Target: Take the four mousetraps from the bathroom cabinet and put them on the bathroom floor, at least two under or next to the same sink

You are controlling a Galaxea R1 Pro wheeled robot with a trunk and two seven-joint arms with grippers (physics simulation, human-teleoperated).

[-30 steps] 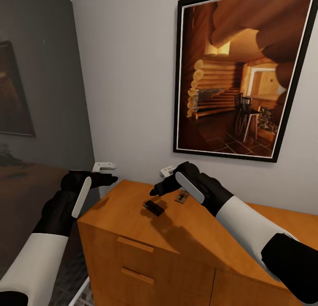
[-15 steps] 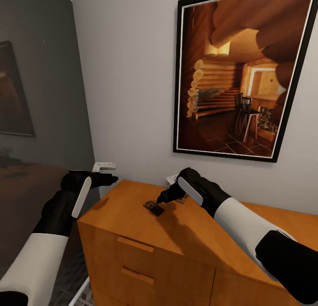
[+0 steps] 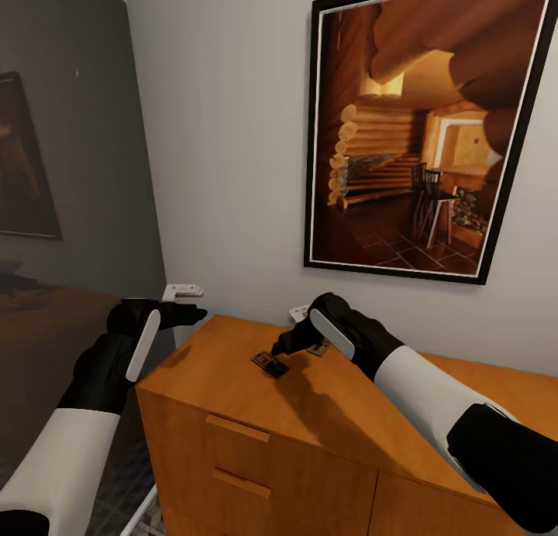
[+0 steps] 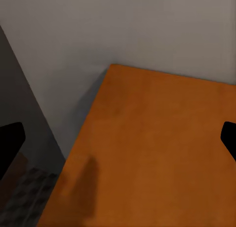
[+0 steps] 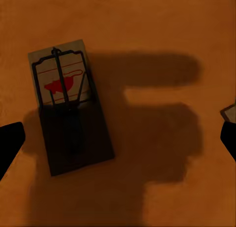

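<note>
Cabinet (image 3: 232,381) nearest, orange-brown, flat top, tab handles on the drawer fronts. Left claw (image 3: 194,314) released, fingers wide apart, hovering off the top's left corner; right claw (image 3: 280,345) also released, poised just above one mousetrap (image 3: 269,362) lying flat on the top. A second mousetrap (image 3: 317,349) lies just beyond, by the wall under the framed cabin picture (image 3: 422,125).

Right gripper (image 3: 280,348) tips merge w/ the dark mousetrap (image 3: 269,363) below; contact can't be told. A second trap (image 3: 317,348) sits mostly behind that arm. In right wrist view, another board corner (image 5: 229,112) is cut off at the edge. Cabinet (image 3: 232,412) runs off frame at bottom and right.
</note>
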